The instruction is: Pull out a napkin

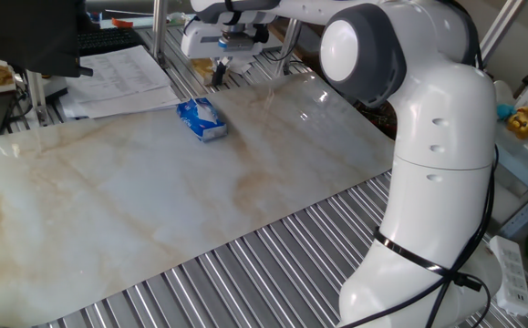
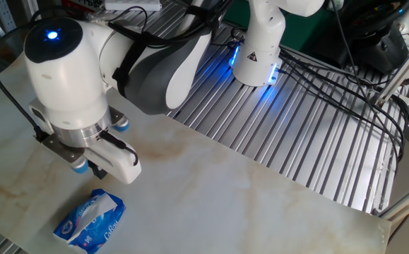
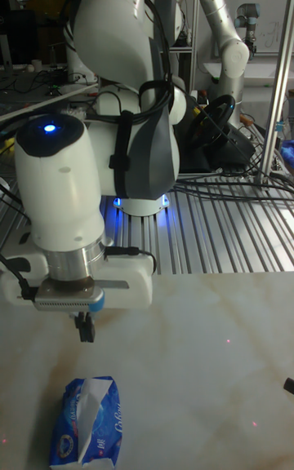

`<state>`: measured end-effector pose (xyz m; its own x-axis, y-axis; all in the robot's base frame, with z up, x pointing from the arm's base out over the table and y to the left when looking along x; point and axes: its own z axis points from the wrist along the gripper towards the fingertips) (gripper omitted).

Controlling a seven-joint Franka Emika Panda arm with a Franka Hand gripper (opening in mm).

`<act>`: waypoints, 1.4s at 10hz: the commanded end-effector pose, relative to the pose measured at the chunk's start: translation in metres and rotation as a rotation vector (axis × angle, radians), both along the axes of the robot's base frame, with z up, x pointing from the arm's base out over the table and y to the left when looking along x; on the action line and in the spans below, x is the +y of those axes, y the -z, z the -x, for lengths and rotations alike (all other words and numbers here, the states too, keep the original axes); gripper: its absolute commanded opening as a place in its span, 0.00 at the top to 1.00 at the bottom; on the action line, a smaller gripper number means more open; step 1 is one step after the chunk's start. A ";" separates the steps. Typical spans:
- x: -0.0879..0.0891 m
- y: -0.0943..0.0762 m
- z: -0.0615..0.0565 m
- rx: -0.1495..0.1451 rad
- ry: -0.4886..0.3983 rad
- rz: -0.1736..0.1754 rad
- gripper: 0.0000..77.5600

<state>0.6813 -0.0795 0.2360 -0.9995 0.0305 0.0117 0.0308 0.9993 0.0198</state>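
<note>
Above napkin [image 3: 88, 396], gripper [image 3: 85, 326], jaw gap unclear.

White napkin [image 3: 91, 395], crumpled, poking up from blue pack's top slot

Tissue pack [image 1: 201, 119] lies flat on marble tabletop [image 1: 154, 200] near its far edge. Napkin [image 3: 91, 394] sticks out of pack's top slot. Gripper [image 3: 85, 326] hangs above tabletop, right above pack, apart from it. Printed paper sheets [image 1: 118, 77] lie left of pack, beyond tabletop edge.
</note>
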 end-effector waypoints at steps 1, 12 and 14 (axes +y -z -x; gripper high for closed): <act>0.000 -0.002 -0.001 -0.005 0.055 0.000 1.00; 0.000 -0.002 -0.001 0.031 0.036 0.006 1.00; 0.000 -0.002 -0.001 0.031 0.032 0.004 1.00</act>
